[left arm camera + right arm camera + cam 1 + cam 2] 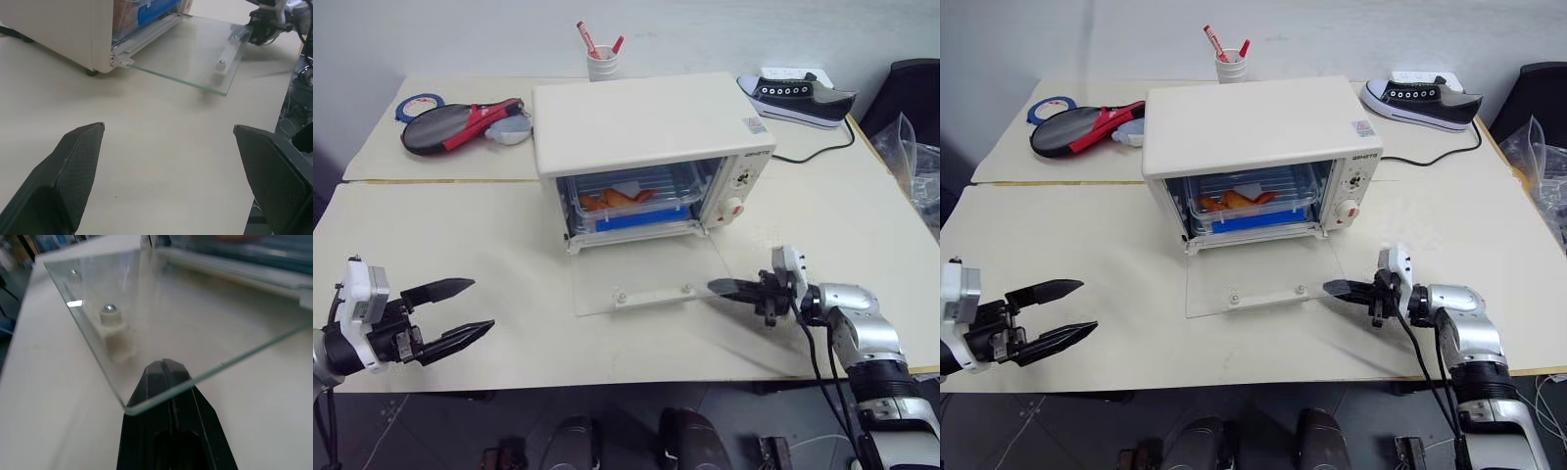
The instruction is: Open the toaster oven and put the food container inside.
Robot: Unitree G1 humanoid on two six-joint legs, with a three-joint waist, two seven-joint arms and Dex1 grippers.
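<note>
While the toaster oven faced me with its glass door lying flat, I saw the food container lengthwise inside, my left gripper wide open, empty, my right gripper shut under the door's corner.

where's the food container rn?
In the head views the food container sits inside the toaster oven at table centre, on the rack behind the open glass door; the right pincer is at the door's corner.
</note>
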